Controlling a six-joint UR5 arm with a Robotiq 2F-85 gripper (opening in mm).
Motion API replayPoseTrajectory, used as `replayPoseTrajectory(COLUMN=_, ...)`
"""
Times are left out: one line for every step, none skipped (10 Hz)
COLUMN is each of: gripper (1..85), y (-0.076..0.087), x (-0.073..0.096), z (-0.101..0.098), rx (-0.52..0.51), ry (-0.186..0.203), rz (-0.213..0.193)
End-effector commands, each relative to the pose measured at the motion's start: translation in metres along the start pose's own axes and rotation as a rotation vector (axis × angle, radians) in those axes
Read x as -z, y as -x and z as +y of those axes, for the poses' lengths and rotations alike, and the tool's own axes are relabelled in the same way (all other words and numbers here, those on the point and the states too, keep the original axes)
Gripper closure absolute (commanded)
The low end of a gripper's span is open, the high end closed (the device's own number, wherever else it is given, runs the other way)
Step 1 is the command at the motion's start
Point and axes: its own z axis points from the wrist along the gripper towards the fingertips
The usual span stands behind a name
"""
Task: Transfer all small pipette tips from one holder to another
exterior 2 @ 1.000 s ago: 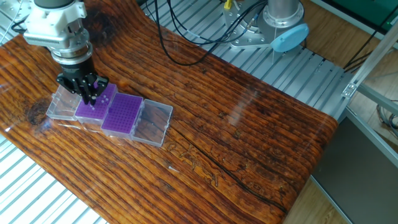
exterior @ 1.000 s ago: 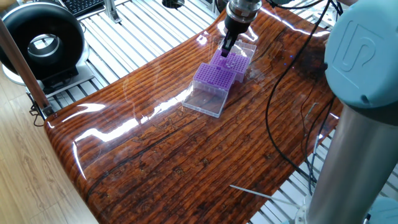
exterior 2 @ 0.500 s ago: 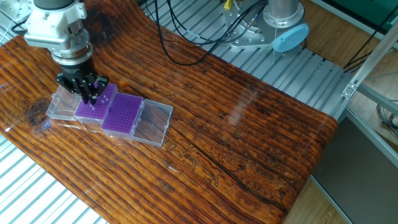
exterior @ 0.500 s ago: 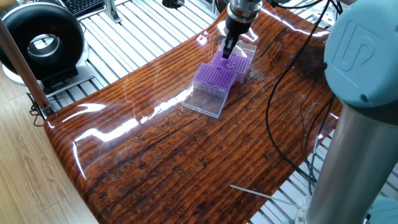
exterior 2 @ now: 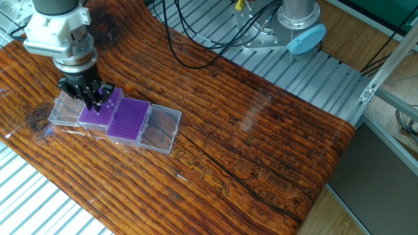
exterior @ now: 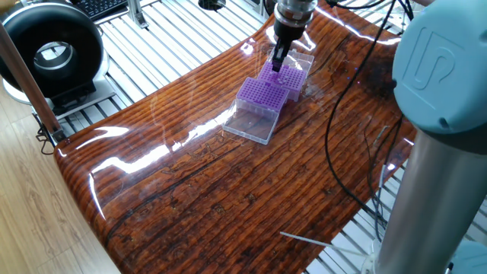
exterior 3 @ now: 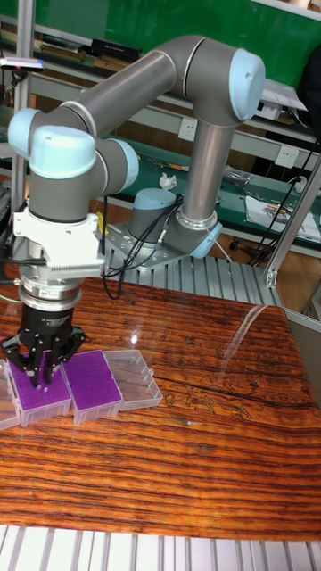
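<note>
1. Table [exterior 3: 178, 464] of striped dark wood fills the lower half of the tall fixed view; its near part holds nothing that matters for the task.
2. Two purple racks stand side by side at the left edge of that view, each in a clear box with its lid folded open flat. The right rack [exterior 3: 93, 381] is uncovered, and I see no tips standing out of it.
3. The left rack [exterior 3: 37, 393] is under the tool. In the other fixed view it has small pale dots near its far corner [exterior 2: 112, 98], probably tips, but they are too small to be sure.
4. The gripper [exterior 3: 42, 368] points straight down just over the left rack. Its dark fingers [exterior 2: 91, 99] are near together; they do not pinch a tip yet.
5. In my judgement the step is picking a tip from the left rack. The next move needs a short straight descent, then a grasp on a tip in the left rack.
</note>
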Motion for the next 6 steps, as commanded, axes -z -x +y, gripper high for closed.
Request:
replayPoseTrajectory(gripper=62.0, y=0.020, x=0.005, z=0.015, rx=-0.053, ry=-0.003, rz=0.008)
replayPoseTrajectory(gripper=62.3, y=0.027, x=0.006, z=0.023, rx=-0.066, ry=-0.002, rz=0.013)
replayPoseTrajectory(gripper=63.0, y=0.035, x=0.006, z=0.032, rx=-0.082, ry=0.003, rz=0.010)
replayPoseTrajectory(gripper=63.3, y=0.044, x=0.006, z=0.041, rx=-0.096, ry=0.013, rz=0.006)
replayPoseTrajectory(gripper=63.3, y=0.053, x=0.009, z=0.053, rx=-0.112, ry=0.024, rz=0.003)
replayPoseTrajectory(gripper=63.7, y=0.061, x=0.011, z=0.063, rx=-0.131, ry=0.028, rz=0.003)
